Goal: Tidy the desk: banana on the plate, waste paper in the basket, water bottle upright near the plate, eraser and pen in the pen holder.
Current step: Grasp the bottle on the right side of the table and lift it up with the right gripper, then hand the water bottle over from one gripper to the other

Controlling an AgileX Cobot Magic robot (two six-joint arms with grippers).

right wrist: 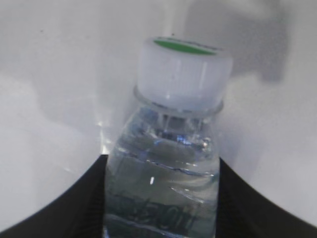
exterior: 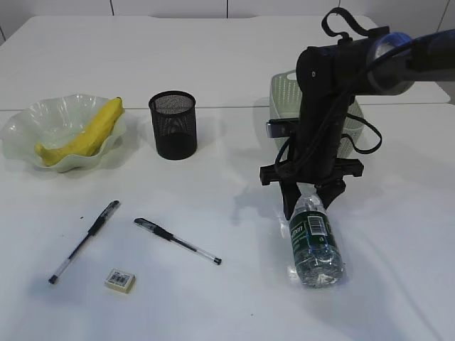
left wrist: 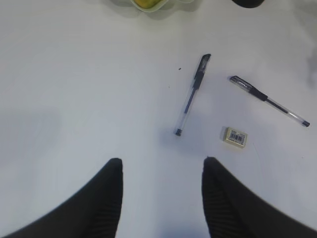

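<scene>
Two pens lay near the front of the counter (exterior: 213,298): left pen (exterior: 84,241) and right pen (exterior: 178,241), with the eraser (exterior: 119,280) just in front between them. Water bottle (exterior: 315,245) lay on its side at front right, cap pointing away. Right tool (exterior: 310,202) straddled its neck, fingers (right wrist: 59,208) against both sides, clamped on it. Left tool (left wrist: 161,166) hovered over bare counter, jaws apart, holding nothing. Farther back: pen holder (exterior: 173,124), banana (exterior: 87,135) already on the plate (exterior: 28,124), basket (exterior: 284,92) behind the right arm.
</scene>
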